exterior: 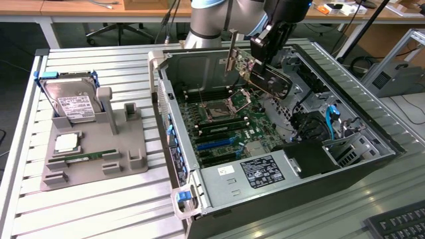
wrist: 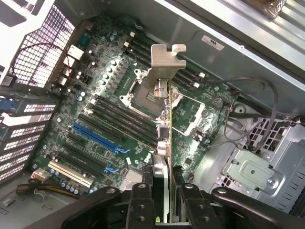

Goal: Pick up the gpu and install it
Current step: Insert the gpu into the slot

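As the pincer [wrist: 167, 175] holds the gpu [wrist: 163, 71], a label [exterior: 264, 171] seems illegible.

High exterior, close wrist (shared motherboard [exterior: 249, 133] [wrist: 95, 119])

Slatted table [exterior: 99, 209]: computer case [exterior: 222, 181], grey holder [exterior: 93, 142]

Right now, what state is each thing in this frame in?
gpu: held above the motherboard, not yet seated.
pincer: shut on the gpu.
computer case: on its side, open.
hard drive: upright in the gray holder.
memory stick: flat in the gray holder.
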`<state>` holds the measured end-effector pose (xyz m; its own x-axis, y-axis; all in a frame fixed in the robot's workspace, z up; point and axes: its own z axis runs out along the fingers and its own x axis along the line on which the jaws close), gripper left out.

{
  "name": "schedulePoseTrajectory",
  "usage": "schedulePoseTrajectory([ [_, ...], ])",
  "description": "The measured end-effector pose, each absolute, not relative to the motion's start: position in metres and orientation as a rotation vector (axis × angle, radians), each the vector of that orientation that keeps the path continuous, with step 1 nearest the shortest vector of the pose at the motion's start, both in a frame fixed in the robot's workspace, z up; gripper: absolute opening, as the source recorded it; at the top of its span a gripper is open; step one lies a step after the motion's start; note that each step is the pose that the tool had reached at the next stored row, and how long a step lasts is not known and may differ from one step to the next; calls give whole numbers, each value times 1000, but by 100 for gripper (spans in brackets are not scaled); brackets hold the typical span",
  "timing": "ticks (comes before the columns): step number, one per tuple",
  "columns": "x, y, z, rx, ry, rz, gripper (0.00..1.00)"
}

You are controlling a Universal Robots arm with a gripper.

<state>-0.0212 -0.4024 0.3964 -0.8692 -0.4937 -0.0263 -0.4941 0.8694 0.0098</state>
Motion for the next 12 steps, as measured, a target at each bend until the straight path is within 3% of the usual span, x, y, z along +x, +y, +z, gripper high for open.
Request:
schedulePoseTrajectory([
  [12,-21,-402,396,-878,2993,26,26],
])
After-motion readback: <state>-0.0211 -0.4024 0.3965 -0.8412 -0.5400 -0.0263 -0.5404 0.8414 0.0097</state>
